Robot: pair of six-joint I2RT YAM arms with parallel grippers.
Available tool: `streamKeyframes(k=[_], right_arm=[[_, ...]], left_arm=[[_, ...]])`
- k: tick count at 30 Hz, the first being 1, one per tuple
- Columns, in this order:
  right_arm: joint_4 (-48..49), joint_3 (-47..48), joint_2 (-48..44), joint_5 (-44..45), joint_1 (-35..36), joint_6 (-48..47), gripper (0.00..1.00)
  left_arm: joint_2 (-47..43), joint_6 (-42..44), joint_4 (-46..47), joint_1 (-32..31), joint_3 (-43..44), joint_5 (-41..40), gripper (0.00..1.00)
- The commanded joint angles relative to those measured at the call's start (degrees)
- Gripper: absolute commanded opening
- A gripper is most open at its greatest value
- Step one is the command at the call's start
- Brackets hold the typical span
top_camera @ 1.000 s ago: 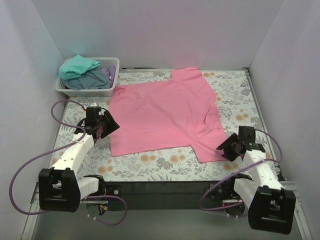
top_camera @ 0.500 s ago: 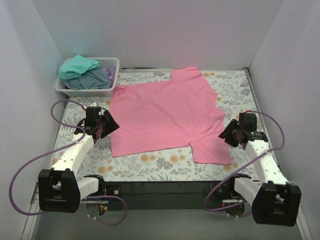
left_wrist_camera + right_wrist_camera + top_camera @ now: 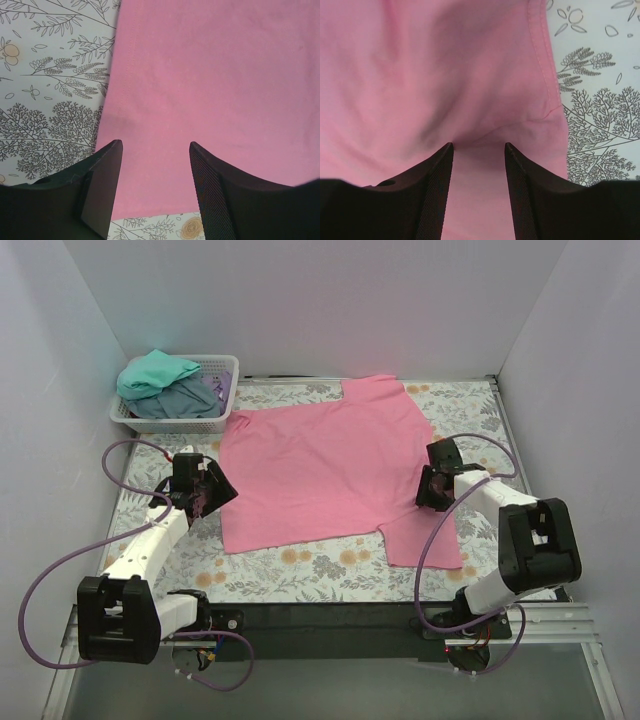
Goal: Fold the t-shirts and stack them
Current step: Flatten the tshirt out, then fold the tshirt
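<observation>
Pink t-shirt (image 3: 320, 465) lies flat mid-table. Left gripper (image 3: 213, 492), jaws apart, sits over its 9 o'clock edge. Right gripper (image 3: 432, 490), jaws apart, sits over the 3 o'clock edge. A strip of floral table (image 3: 300, 575) runs along 6 o'clock.

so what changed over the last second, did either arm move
The right gripper swung from over the shirt's near right corner, up and inward over the pink t-shirt, at the armpit of its near sleeve; its jaws are open, gripping nothing. That sleeve now lies spread a little wider. The left gripper, open at the shirt's left edge, and the basket stayed put.
</observation>
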Motion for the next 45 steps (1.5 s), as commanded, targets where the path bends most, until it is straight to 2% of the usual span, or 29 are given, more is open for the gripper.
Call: streamKeyframes(k=[1,4,10,14,17,22,27,32,37,45], right_arm=[[-0.5,-2.3,0.5,2.5,-0.1,0.3,0.53],[-4.2,-6.0,-1.3,0.6,-0.2,2.1,0.55],[-12.3,-11.3,-7.1,3.6,-0.6,5.3,0.57],[-16.6,-14.6,-9.5,0.9,-2.0,7.0,0.58],[-20.1,-13.5,-12.2,-1.7,-2.1,9.5,0.59],[-21.7,-13.6,-20.2,-0.9,-2.6,11.2,0.59],[-19.7,-8.5,-24.3,2.4,-2.6,5.7,0.60],[-13.3,-0.8,-21.9,3.3,-2.5,-2.2,0.59],[-8.0,3.6,-14.7,3.9,-3.1,-3.4,0.59],[-2.6,1.7,-5.9,0.4,-6.4,-4.0,0.59]], left_arm=[[-0.3,0.5,0.0,-0.2,0.3,-3.9,0.55],[-0.6,0.2,-0.6,-0.2,0.5,-5.9,0.55],[-0.6,-0.3,-1.2,-0.1,0.6,-6.6,0.55],[-0.2,-0.3,-1.4,-0.1,0.5,-6.8,0.55],[0.1,-0.3,-1.6,-0.2,0.5,-6.6,0.55],[0.6,0.1,-1.6,-0.1,0.2,-5.4,0.56],[1.9,0.5,-0.6,-0.8,0.2,-2.3,0.56],[4.2,0.1,-0.6,-2.2,2.9,-1.3,0.56],[10.1,-0.7,-1.5,-5.1,7.5,0.0,0.55],[17.9,-1.9,-2.6,-5.7,7.8,-0.6,0.54]])
